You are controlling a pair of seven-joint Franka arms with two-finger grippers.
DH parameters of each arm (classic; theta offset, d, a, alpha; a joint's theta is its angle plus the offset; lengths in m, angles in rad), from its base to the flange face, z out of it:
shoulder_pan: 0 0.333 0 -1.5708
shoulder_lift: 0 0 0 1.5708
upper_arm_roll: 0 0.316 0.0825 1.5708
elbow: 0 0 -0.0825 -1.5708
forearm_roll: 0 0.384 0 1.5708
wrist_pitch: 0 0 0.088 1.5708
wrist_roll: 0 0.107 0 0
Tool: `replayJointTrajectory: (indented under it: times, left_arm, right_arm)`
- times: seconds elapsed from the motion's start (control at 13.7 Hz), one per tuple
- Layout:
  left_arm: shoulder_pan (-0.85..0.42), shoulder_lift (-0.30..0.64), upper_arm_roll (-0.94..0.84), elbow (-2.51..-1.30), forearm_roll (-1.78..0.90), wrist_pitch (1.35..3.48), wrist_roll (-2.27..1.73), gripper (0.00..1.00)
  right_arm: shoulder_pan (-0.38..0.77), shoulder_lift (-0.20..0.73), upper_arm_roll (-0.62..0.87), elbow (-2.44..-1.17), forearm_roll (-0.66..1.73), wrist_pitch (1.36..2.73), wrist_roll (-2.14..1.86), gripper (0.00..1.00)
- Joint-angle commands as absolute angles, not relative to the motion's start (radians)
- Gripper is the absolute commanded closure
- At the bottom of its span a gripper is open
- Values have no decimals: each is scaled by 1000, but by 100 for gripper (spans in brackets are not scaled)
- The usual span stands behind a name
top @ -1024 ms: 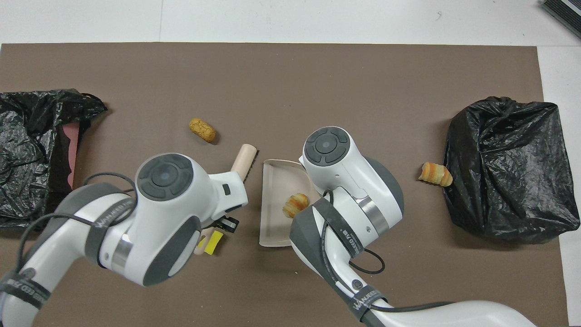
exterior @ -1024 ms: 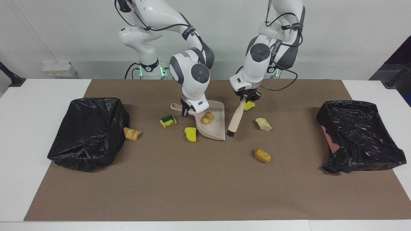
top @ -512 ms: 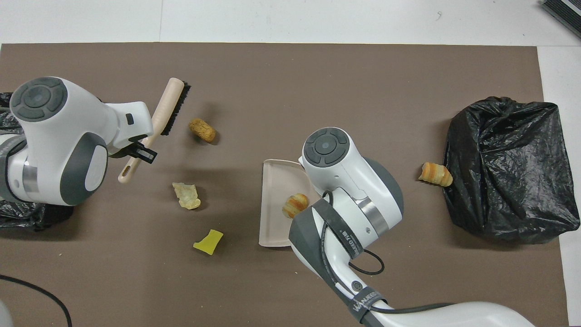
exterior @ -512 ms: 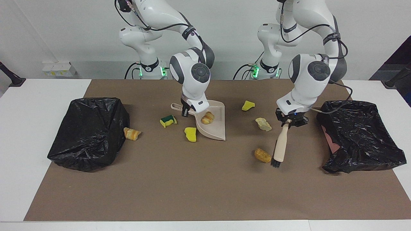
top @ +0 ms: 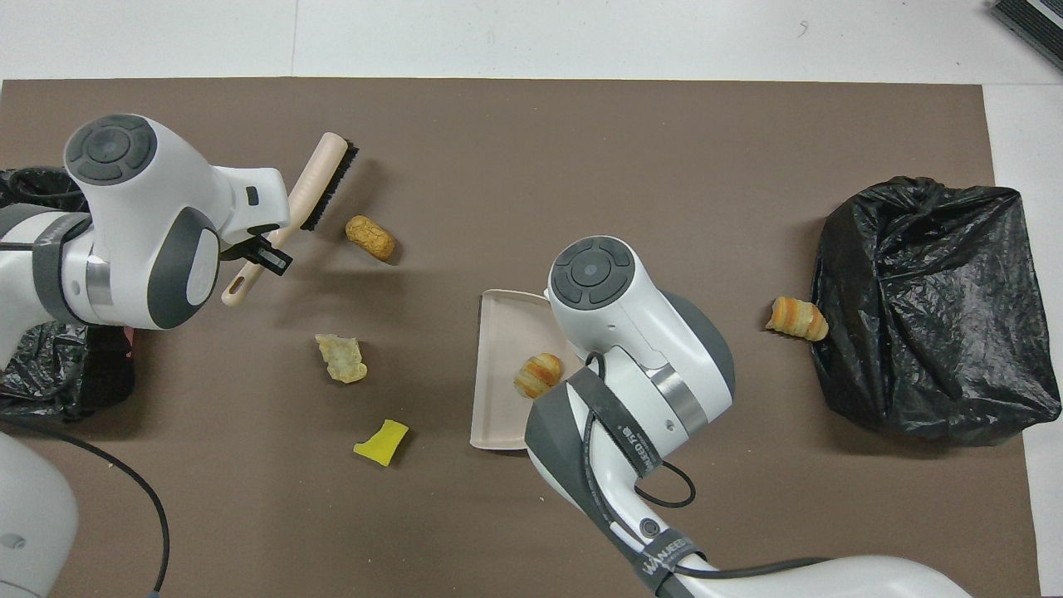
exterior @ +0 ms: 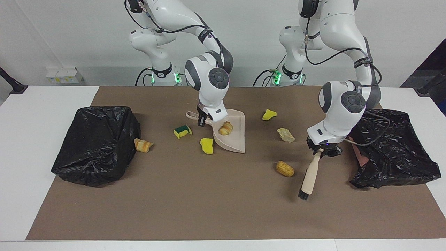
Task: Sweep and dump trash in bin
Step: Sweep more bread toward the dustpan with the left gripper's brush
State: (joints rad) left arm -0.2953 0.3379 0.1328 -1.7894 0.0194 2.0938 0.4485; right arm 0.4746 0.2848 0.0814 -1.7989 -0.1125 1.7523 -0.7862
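A white surface (exterior: 31, 139) is carrying a brown mat (exterior: 195, 195) in front of a pale wall. The trash is lying scattered across the middle of the frame: a croissant-like lump (exterior: 225, 128) is sitting in the beige dustpan (exterior: 234, 141), a yellow sponge chunk (exterior: 207, 145) is lying just beside the pan's lip, and a green-backed sponge (exterior: 182, 131) is lying near its handle. A striped bread lump (exterior: 143, 145) is touching the black bin bag (exterior: 97, 143) at the left of the facing frame. Toward the right, a small yellow scrap (exterior: 269, 114), a pale torn lump (exterior: 286, 135) and an orange-brown roll (exterior: 285, 168) are lying apart on the mat.

The left tool (exterior: 324, 151) is clamped on the handle of the brush (exterior: 309, 179), which is hanging tilted with its black bristles low, beside the roll. The right tool (exterior: 202, 120) is clamped on the dustpan's handle. A second black bin bag (exterior: 393, 150) is lying at the right edge.
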Motion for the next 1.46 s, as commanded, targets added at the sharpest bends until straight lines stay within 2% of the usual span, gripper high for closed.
replayJointTrajectory:
  times: [0.0,0.44,0.66,1.24,1.39]
  left_arm:
    - [-324,264,135,-1899,26,2125,460,100]
    - [-391,180,130,-2035,25,2114,448,100]
    - [-472,121,130,-2115,23,2080,391,100]
    - [-702,75,129,-2112,-1,1915,177,100]
    - [-723,64,130,-2083,-12,1884,143,100]
  right_arm:
    - [476,261,86,-1829,-118,1776,-730,100]
    - [485,259,87,-1832,-118,1781,-689,100]
    - [486,261,87,-1839,-118,1801,-670,100]
    - [488,261,87,-1867,-118,1838,-646,100]
    - [488,261,87,-1867,-118,1838,-646,100]
